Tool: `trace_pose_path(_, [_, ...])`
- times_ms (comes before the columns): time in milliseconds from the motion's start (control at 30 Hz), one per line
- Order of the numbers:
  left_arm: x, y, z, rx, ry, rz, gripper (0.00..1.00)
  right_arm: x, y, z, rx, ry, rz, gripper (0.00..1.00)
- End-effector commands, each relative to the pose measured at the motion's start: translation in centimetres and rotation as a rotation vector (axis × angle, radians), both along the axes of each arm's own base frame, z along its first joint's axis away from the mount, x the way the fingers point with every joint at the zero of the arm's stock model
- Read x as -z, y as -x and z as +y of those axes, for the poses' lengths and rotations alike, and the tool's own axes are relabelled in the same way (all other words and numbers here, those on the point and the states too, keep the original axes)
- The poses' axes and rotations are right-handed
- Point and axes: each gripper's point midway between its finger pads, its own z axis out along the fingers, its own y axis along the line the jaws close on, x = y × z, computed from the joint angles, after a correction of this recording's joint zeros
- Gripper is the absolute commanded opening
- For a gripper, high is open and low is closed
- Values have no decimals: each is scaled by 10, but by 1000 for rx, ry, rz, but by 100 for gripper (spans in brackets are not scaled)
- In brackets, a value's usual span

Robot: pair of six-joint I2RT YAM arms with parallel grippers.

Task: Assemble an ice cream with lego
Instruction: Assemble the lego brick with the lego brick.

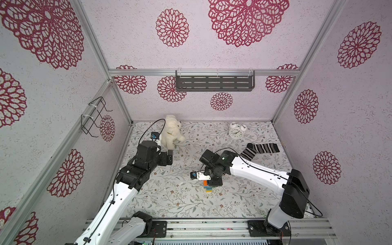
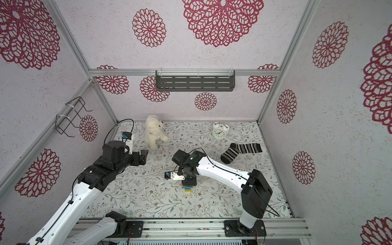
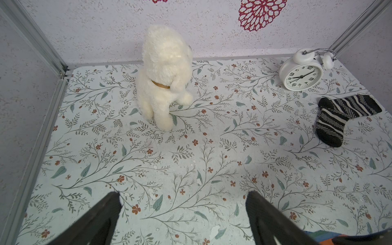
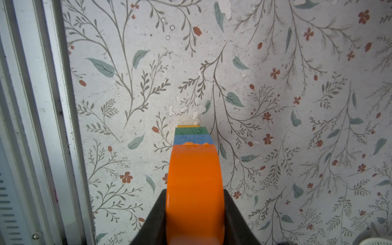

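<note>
The worktop (image 1: 244,203) carries the ice cream (image 1: 208,189) midway along, nearer its front edge, standing upright. Straight above it, the right gripper (image 4: 195,197) clamps its orange dome (image 4: 195,169). The left gripper (image 3: 183,197), spread wide and empty, hangs well apart.

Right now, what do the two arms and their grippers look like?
The left arm and right arm have white shells, black joints, thin black cables and white wrist mounts with blue-fronted cameras. The left gripper and right gripper have black, wedge-shaped fingers.
</note>
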Motion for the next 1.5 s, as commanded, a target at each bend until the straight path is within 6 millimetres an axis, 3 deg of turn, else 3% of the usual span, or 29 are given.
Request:
trace_pose_path(0, [-4, 0, 2, 2, 2, -11, 97, 60, 28, -39, 4, 245, 141, 18])
trace_pose_path(600, [-2, -1, 1, 3, 0, -5, 97, 63, 28, -39, 2, 248, 142, 18])
trace_pose_path(967, [-1, -1, 1, 6, 1, -2, 97, 54, 23, -35, 6, 226, 112, 34])
trace_pose_path(1300, [-2, -1, 0, 7, 3, -3, 97, 49, 22, -32, 5, 205, 109, 30])
trace_pose_path(1467, [-3, -1, 1, 6, 3, -6, 97, 52, 21, -33, 10, 213, 107, 36])
